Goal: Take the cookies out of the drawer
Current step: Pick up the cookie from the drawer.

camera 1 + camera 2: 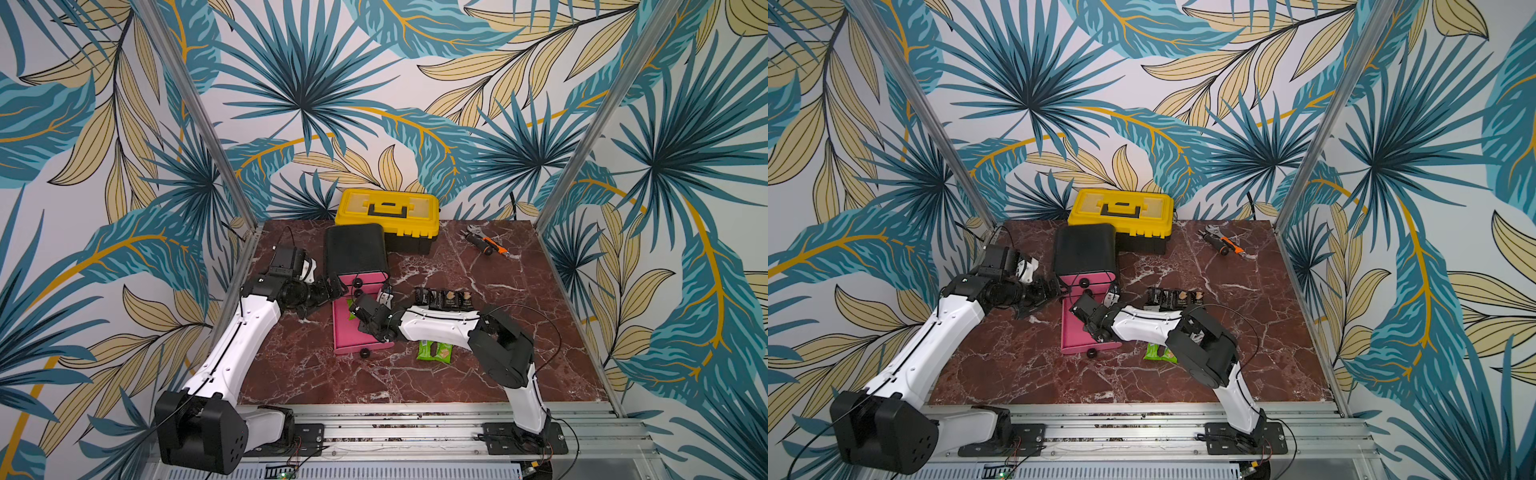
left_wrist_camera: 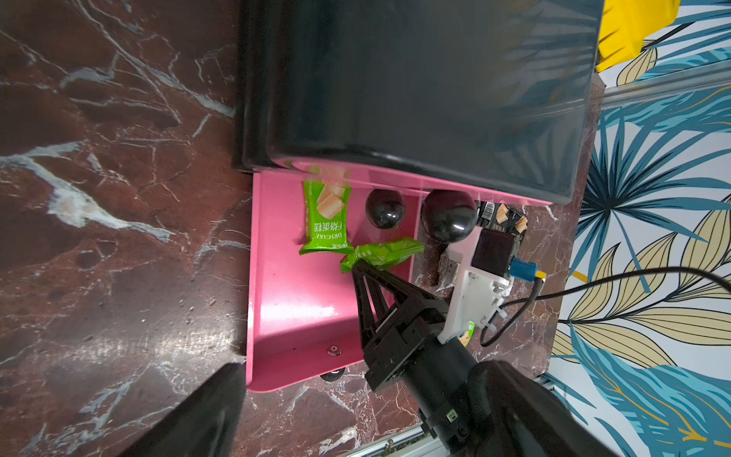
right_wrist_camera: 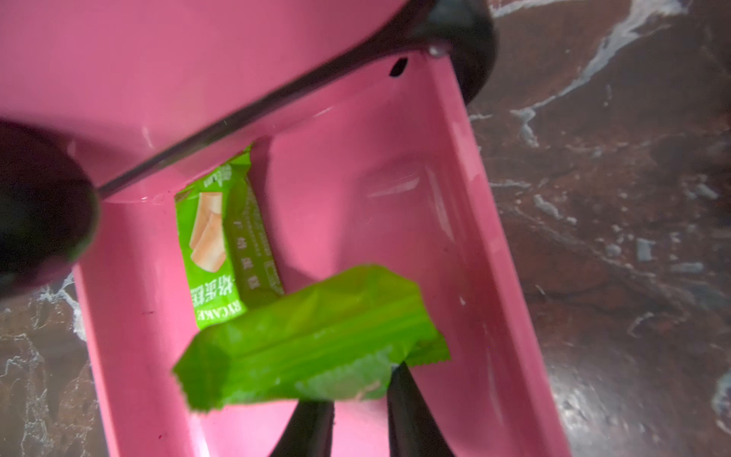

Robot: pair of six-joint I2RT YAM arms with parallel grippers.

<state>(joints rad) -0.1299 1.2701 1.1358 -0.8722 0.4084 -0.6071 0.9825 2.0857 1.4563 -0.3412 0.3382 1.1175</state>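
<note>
The pink drawer (image 1: 343, 336) stands pulled out from the black cabinet (image 1: 355, 249). My right gripper (image 3: 356, 395) reaches into it and is shut on the end of a green cookie packet (image 3: 316, 336), which is tilted up off the drawer floor; the left wrist view shows this packet (image 2: 385, 253) too. Another green packet (image 2: 326, 217) lies flat at the drawer's inner end. Several black cookie packets (image 1: 444, 298) sit in a row on the table to the right of the drawer, and green ones (image 1: 434, 351) lie beneath my right arm. My left gripper (image 1: 336, 286) hovers open by the cabinet's left side, holding nothing.
A yellow toolbox (image 1: 388, 212) stands behind the cabinet. Orange-and-black hand tools (image 1: 486, 243) lie at the back right. Black round knobs (image 2: 385, 207) stick out of the drawer fronts above the open drawer. One left finger (image 2: 205, 411) shows beside the drawer's front corner.
</note>
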